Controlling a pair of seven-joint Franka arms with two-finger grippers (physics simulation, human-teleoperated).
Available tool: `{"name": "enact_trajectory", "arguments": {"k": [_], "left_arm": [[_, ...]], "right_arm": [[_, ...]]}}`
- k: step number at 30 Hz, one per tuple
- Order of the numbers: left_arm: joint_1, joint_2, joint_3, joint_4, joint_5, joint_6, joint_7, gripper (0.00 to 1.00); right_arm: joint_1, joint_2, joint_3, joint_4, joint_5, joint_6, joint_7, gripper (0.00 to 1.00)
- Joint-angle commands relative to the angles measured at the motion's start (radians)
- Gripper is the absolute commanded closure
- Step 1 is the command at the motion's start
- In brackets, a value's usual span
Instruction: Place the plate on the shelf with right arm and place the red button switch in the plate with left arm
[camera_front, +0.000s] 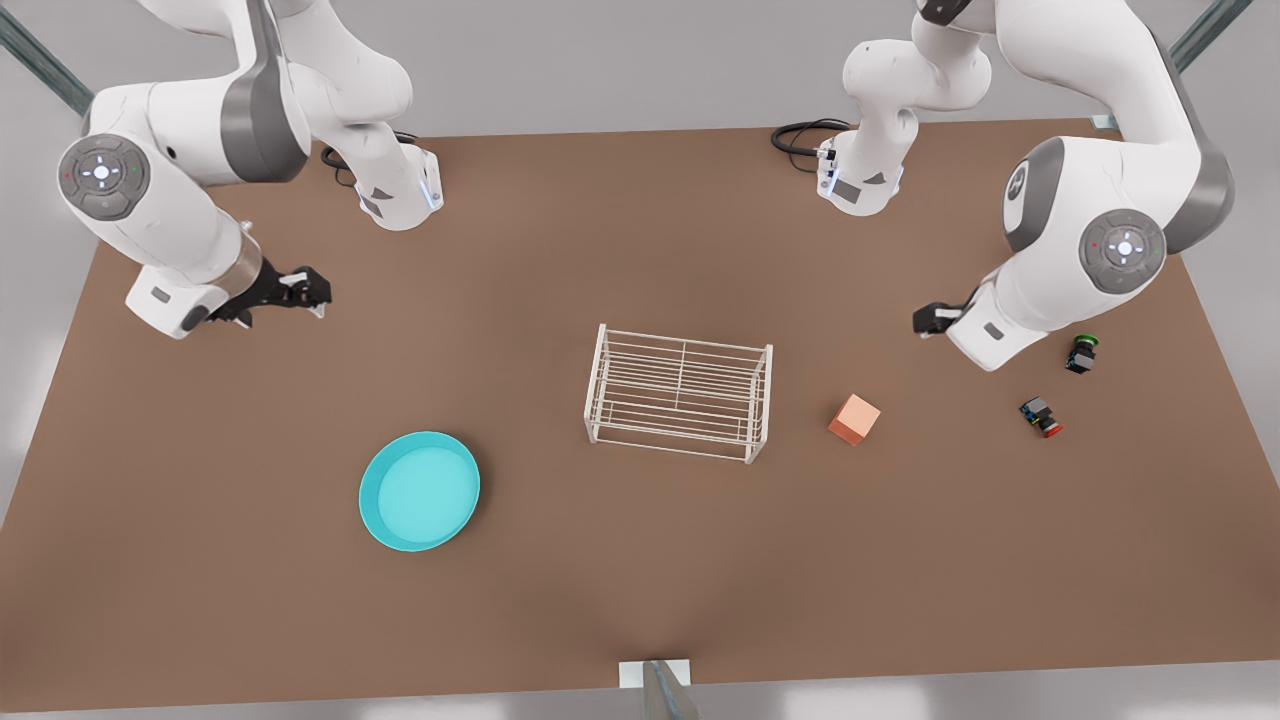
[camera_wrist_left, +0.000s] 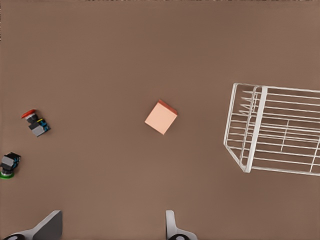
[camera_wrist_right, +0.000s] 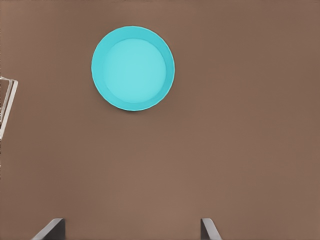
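The turquoise plate (camera_front: 419, 490) lies flat on the brown table at the front view's left of the white wire shelf (camera_front: 680, 380). The right wrist view has the plate (camera_wrist_right: 133, 68) ahead of my right gripper (camera_wrist_right: 131, 229), which is open and empty; this gripper (camera_front: 305, 290) hovers at the front view's far left. The red button switch (camera_front: 1042, 417) lies on its side at the front view's right. My left gripper (camera_front: 935, 318) hangs open above the table near it. In the left wrist view the switch (camera_wrist_left: 35, 122) and shelf (camera_wrist_left: 254, 130) lie beyond the open left gripper (camera_wrist_left: 111, 227).
An orange-pink cube (camera_front: 854, 418) (camera_wrist_left: 161, 117) sits between the shelf and the switches. A green-capped switch (camera_front: 1081, 354) (camera_wrist_left: 8, 165) lies close to the red one. Both arm bases stand at the table's far edge. A corner of the shelf (camera_wrist_right: 9, 102) shows in the right wrist view.
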Motion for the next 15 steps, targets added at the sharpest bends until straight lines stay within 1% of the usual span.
{"name": "enact_trajectory", "arguments": {"k": [1,2,3,4,5,6,7,8,9,12,14,15], "left_arm": [[0.0,-0.001,0.001,0.0,0.001,0.017,-0.051,0.0],[-0.002,-0.001,0.007,0.0,0.001,0.017,-0.051,0.0],[0.001,0.003,0.007,0.0,0.003,0.017,-0.051,0.0],[0.026,0.023,0.006,0.0,0.001,0.019,-0.049,0.0],[0.07,0.057,0.007,0.0,0.004,0.049,-0.052,0.0],[0.162,0.1,0.007,-0.001,-0.02,0.149,-0.052,0.0],[0.233,0.157,0.007,-0.001,-0.036,0.189,-0.051,0.0],[0.265,0.195,0.026,-0.004,-0.04,0.264,-0.051,0.0],[0.285,0.247,0.05,-0.006,-0.037,0.31,-0.052,0.0],[0.296,0.292,0.107,-0.081,-0.044,0.479,-0.059,0.0],[0.302,0.303,0.156,-0.208,-0.045,0.684,-0.059,0.0],[0.302,0.321,0.176,-0.245,-0.045,0.789,-0.059,0.0]], "right_arm": [[-0.062,0.004,-0.001,0.007,0.007,0.022,-0.013,0.0],[-0.064,0.026,-0.005,0.034,0.008,0.015,-0.01,0.0],[-0.061,0.118,-0.005,0.091,-0.006,0.027,-0.013,0.0],[-0.056,0.234,-0.002,0.175,0.002,0.039,-0.044,0.0],[-0.061,0.386,-0.002,0.284,0.06,0.119,-0.049,0.0],[-0.064,0.429,-0.004,0.297,0.062,0.194,-0.049,0.0],[-0.073,0.464,-0.005,0.297,0.062,0.228,-0.049,0.0],[-0.11,0.517,-0.004,0.297,0.088,0.269,-0.053,0.0],[-0.159,0.58,-0.004,0.301,0.189,0.306,-0.118,0.0],[-0.188,0.676,-0.002,0.289,0.261,0.413,-0.15,0.0],[-0.193,0.715,-0.004,0.272,0.3,0.447,-0.142,0.0],[-0.179,0.718,-0.004,0.225,0.293,0.508,-0.142,0.0]]}}
